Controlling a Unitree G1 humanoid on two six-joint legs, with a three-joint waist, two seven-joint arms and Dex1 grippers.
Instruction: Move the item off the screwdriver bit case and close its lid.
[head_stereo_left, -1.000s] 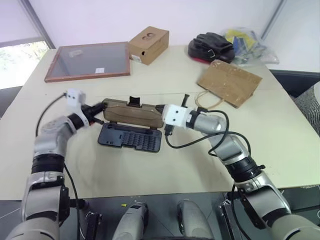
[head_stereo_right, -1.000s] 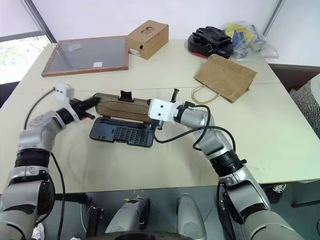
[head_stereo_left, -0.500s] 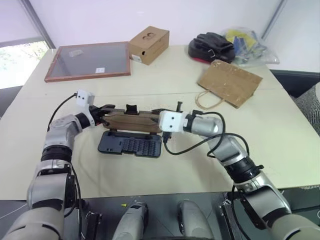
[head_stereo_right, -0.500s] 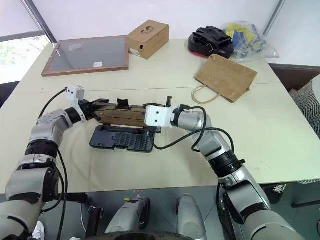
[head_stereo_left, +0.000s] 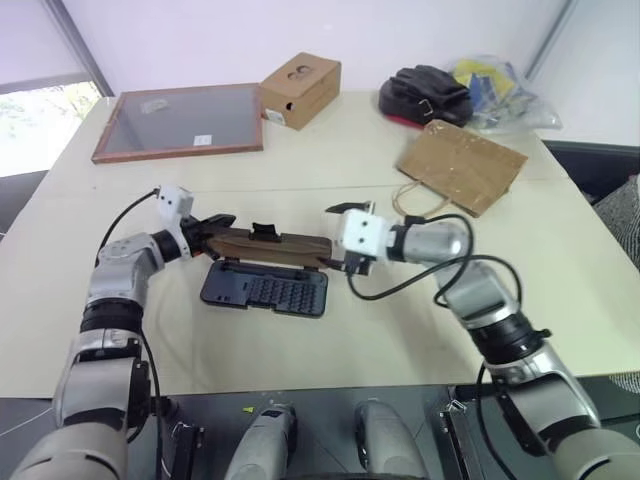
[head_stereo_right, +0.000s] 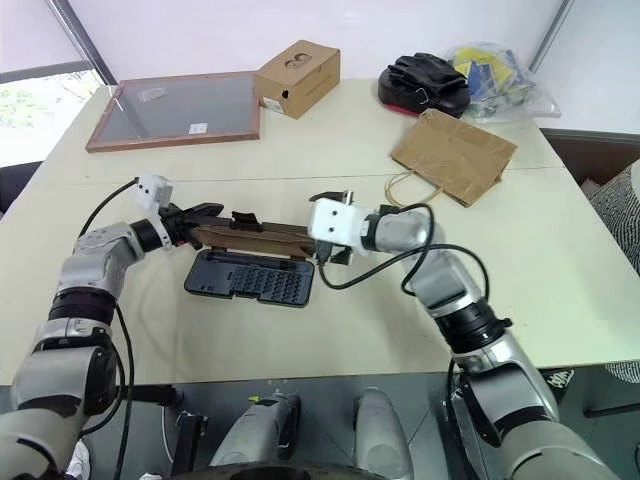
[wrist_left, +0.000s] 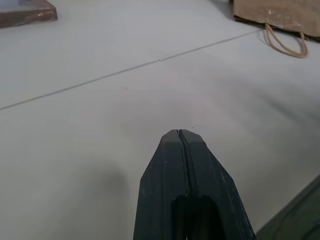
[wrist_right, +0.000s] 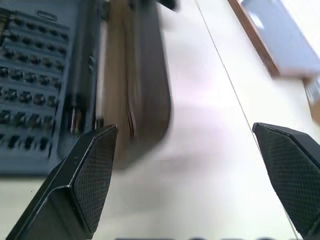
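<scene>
Right wrist view: right gripper spread wide, both black fingers well apart, nothing held between them. Just ahead of it, the near end of the smoky brown lid, blurred, with the grey tray of the screwdriver bit case and its rows of small bits beside it.

Left wrist view: left gripper closed tight, pad against pad, nothing between the pads. Seen from the head camera, tips lying at the other end of the lid; touching or not, cannot tell.

Lid half raised, tilted on its hinge over the far long edge of the tray, small black latch tab sticking up from its middle, one gripper at each short end. Case lying open and flat around the middle of the worktop, nearer the near edge than the far one, tray clear of anything on top.

Brown paper bag lying flat toward the worktop's right edge, well apart from the case, string handles pointing back toward the middle.

Wooden-framed glass panel flat near the far left corner. Small cardboard box with two holes just beside it along the far edge. Black glove-like bundle and crumpled clear plastic bag at the far right corner, behind the paper bag.
</scene>
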